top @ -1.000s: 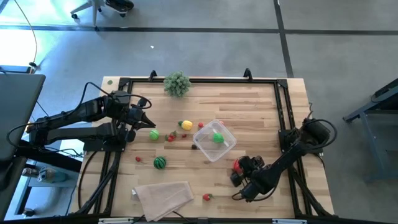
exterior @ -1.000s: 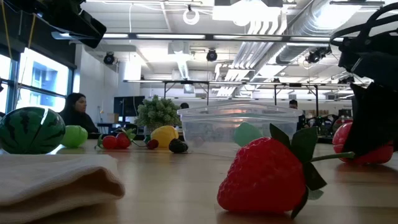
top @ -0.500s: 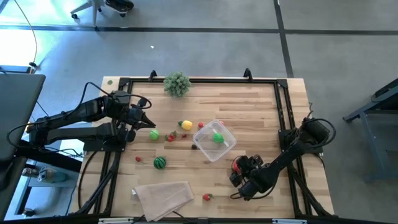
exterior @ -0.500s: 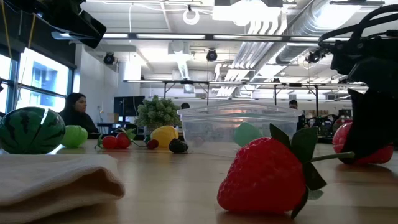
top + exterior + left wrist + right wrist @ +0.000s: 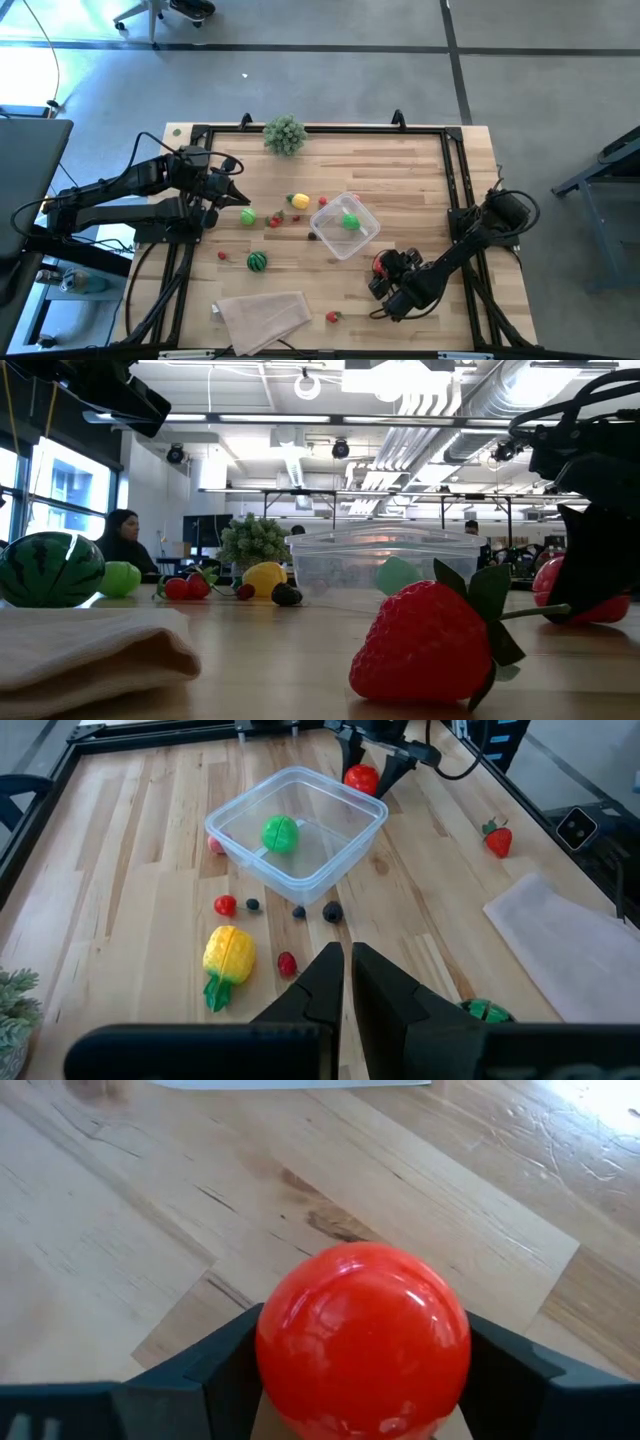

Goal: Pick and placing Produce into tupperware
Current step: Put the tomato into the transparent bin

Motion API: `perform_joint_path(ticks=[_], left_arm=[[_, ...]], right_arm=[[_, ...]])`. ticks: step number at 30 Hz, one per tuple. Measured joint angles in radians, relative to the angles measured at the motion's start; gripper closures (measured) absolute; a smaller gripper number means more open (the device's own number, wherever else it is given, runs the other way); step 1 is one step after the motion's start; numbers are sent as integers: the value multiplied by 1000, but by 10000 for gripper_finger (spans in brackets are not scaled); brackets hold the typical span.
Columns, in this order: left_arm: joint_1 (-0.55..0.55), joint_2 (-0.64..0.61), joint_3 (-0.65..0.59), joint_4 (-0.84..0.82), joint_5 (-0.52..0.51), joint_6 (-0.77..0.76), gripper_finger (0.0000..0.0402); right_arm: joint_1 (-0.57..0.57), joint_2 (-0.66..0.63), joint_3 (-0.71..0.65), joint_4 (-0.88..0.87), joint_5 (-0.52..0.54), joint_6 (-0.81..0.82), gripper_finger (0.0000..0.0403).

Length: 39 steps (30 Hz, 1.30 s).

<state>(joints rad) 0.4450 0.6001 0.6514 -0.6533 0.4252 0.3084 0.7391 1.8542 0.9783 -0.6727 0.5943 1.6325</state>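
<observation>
Right, the right gripper [image 5: 384,268] has its fingers closed around the red ball [image 5: 362,1342], low over the table [image 5: 420,180] by its right front. The tupperware [image 5: 345,226] sits just beside it, toward table centre and farther from the front edge, a green piece [image 5: 350,222] already inside. The carry probably goes that way; right arm is nearer. Left gripper [image 5: 346,982] waits near the left edge, fingers together, empty.

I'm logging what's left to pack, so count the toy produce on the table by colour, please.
Red: 8 (red ball in right pincer, strawberry, six small red pieces)
Green: 3 (watermelon, two plain green balls, one inside the tupperware)
Yellow: 1 (yellow fruit)
Dark: 3 (dark berries)
Total: 15
</observation>
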Motion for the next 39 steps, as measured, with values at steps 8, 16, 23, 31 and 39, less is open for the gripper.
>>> perform_joint_path(ticks=[8, 16, 23, 31, 39], left_arm=[[0, 0, 0, 0, 0, 0, 385], [0, 0, 0, 0, 0, 0, 385], [0, 0, 0, 0, 0, 0, 385], [0, 0, 0, 0, 0, 0, 385], [0, 0, 0, 0, 0, 0, 385]], right_arm=[[0, 0, 0, 0, 2, 0, 155], [3, 0, 43, -43, 20, 0, 156], [2, 0, 223, -273, 107, -53, 157], [-106, 0, 494, -534, 240, -273, 157], [-361, -1, 677, -467, 196, -746, 157]])
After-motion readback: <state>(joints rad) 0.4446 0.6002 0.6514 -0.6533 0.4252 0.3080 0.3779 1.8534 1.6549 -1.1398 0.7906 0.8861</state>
